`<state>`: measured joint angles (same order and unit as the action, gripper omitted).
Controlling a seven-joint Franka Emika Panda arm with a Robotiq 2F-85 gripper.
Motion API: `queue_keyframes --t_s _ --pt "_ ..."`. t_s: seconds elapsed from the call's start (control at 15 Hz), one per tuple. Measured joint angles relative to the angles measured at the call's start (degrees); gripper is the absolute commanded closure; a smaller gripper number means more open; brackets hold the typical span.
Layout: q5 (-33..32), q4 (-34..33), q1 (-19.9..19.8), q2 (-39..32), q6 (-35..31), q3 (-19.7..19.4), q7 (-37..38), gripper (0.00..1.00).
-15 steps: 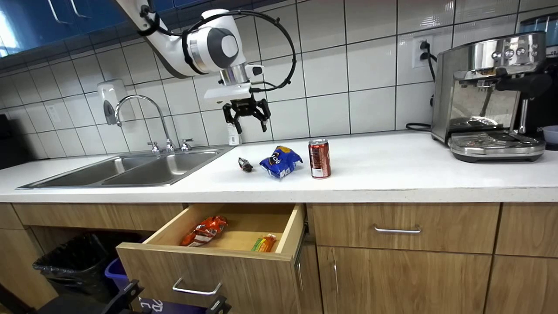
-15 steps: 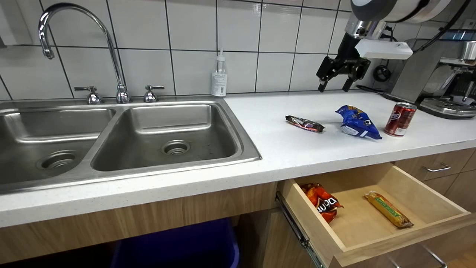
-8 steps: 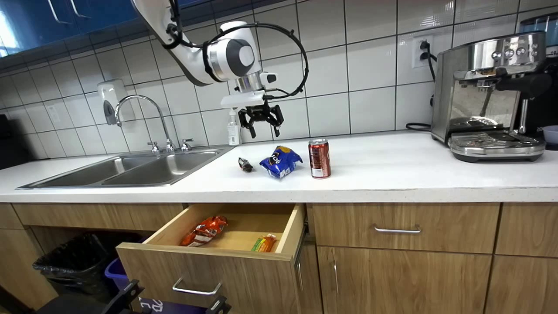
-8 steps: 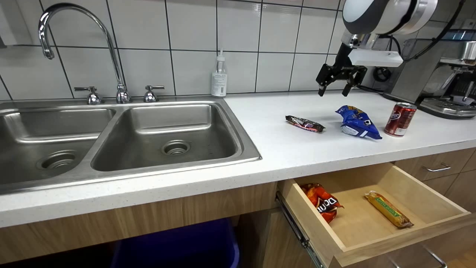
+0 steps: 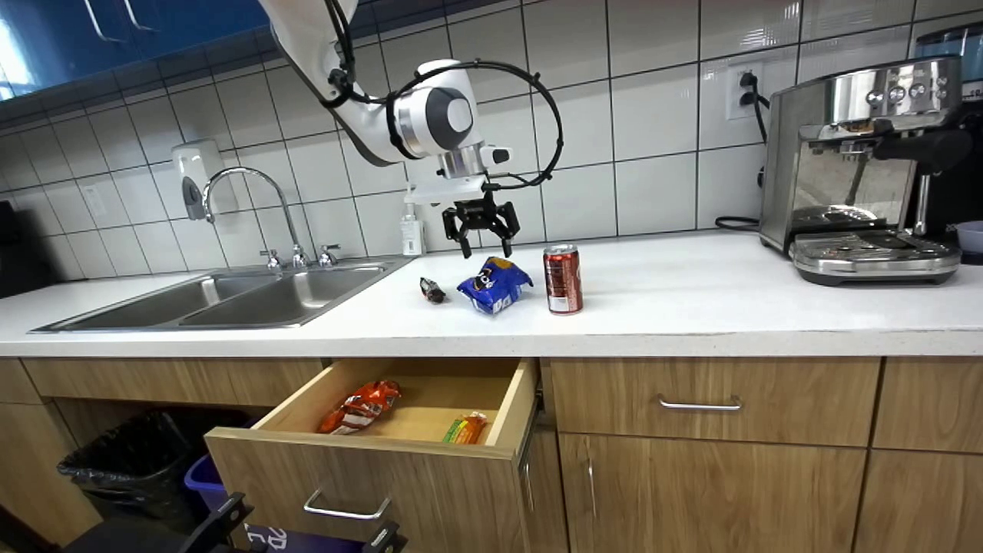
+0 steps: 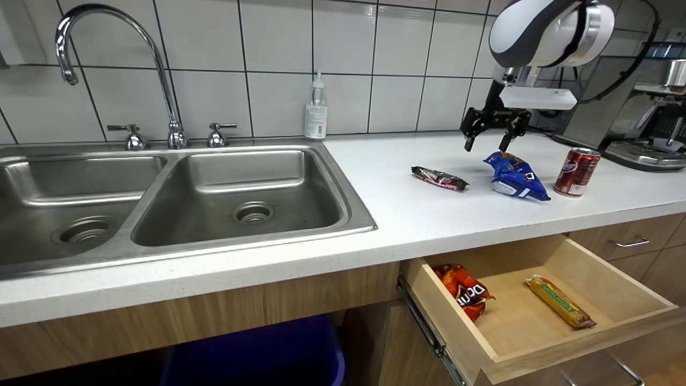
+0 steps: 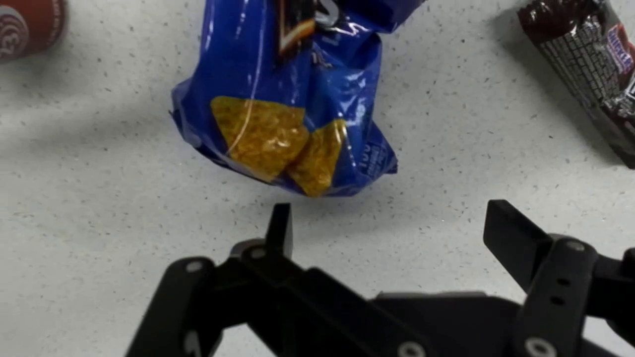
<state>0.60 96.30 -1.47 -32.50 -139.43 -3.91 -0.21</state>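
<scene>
My gripper (image 5: 487,253) is open and holds nothing. It hangs above the white counter, just above and behind a crumpled blue chip bag (image 5: 495,286), as it also does in an exterior view (image 6: 486,148). In the wrist view, the open fingers (image 7: 516,238) stand wide apart, and the blue bag (image 7: 278,99) lies just beyond the tips, nearer the left one. No contact shows. A red can (image 6: 577,171) stands upright on one side of the bag. A dark chocolate bar wrapper (image 6: 439,178) lies on the other side; it also shows in the wrist view (image 7: 585,69).
An open drawer (image 6: 605,262) below the counter holds a red chip bag (image 6: 465,292) and a yellow packet (image 6: 560,301). A double sink (image 6: 353,214) with a faucet, a clear pump bottle (image 6: 316,115) and an espresso machine (image 5: 868,169) stand along the counter.
My gripper has come down toward the blue bag, moving rightward as well in an exterior view. It stays open. The things on the counter and in the drawer have not moved.
</scene>
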Motion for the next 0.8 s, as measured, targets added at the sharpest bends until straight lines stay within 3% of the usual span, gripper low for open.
queue_keyframes --t_s 0.8 --pt "-0.26 -1.27 -0.27 -2.1 1.8 -1.97 1.29 0.0"
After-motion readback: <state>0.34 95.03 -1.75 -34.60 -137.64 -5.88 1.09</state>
